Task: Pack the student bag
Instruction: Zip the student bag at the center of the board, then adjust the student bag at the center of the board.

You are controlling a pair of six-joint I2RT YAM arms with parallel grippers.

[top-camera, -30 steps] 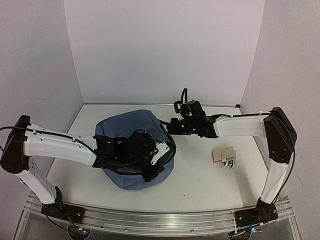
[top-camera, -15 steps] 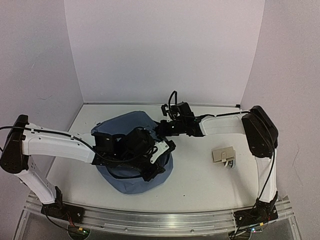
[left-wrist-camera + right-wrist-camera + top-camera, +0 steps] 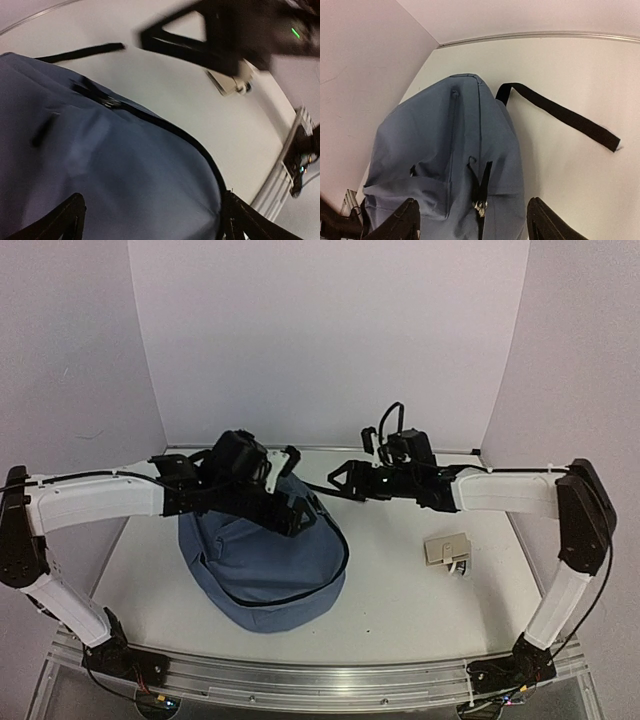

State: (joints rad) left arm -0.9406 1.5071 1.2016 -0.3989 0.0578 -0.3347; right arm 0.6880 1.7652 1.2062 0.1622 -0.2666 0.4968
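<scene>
The student bag (image 3: 262,565) is a slate-blue backpack lying left of the table's middle, with a black zipper line curving along its right side. My left gripper (image 3: 287,510) hovers over the bag's far edge, open; in its wrist view the fingers (image 3: 64,221) stand wide apart over blue fabric (image 3: 125,165), holding nothing. My right gripper (image 3: 341,479) is just right of the bag's far end, open too. Its wrist view looks down the bag (image 3: 450,145), with metal zipper pulls (image 3: 480,207) between the spread fingertips (image 3: 546,220) and a black strap (image 3: 560,116) lying on the table.
A small beige boxy item (image 3: 447,549) with a cord lies on the table right of the bag, also seen as the beige item (image 3: 232,82). White walls close in the left, back and right. An aluminium rail (image 3: 320,685) runs along the near edge.
Both grippers have opened and pulled off the bag. The left arm rose from the bag's middle towards its far edge. The right arm drew back to the right. The bag sagged flatter.
</scene>
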